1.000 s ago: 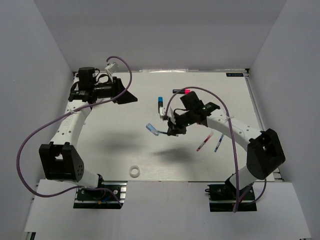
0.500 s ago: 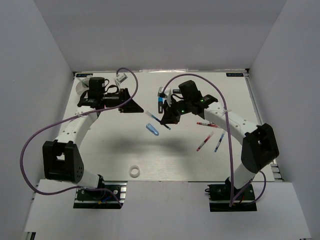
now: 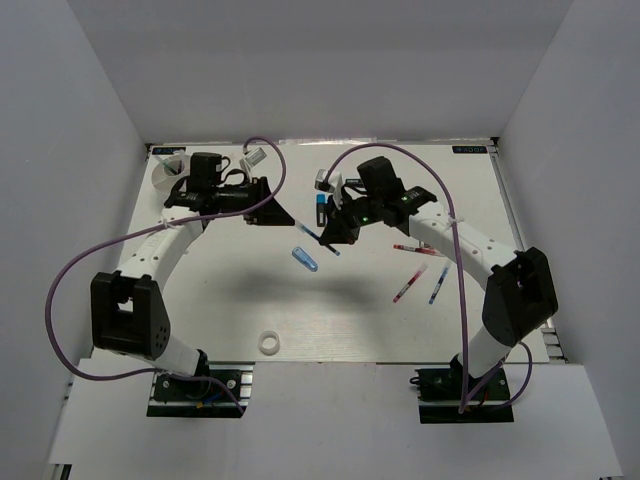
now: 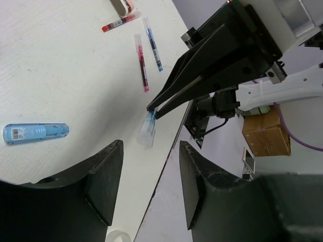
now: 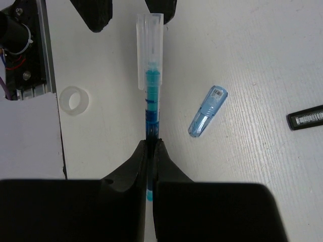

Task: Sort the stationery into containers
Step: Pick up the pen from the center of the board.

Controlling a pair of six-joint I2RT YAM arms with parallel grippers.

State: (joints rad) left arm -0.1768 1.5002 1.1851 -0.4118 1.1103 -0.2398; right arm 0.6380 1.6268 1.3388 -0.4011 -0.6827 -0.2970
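My right gripper is shut on a teal pen with a clear cap and holds it above the table's middle; the right wrist view shows the pen pinched between the shut fingertips. My left gripper is open and empty, just left of the pen's capped end, with its fingers apart. A translucent blue tube lies below the pen. A white tape ring lies near the front. The white tub stands at the far left, partly hidden by the left arm.
Two red pens and a blue pen lie right of centre. A blue-ended marker shows beside the right gripper, and a black marker lies at the right wrist view's edge. Purple cables loop over both arms.
My right gripper has carried the teal pen up and toward the back. My left gripper has swung right, close to the pen's capped end.
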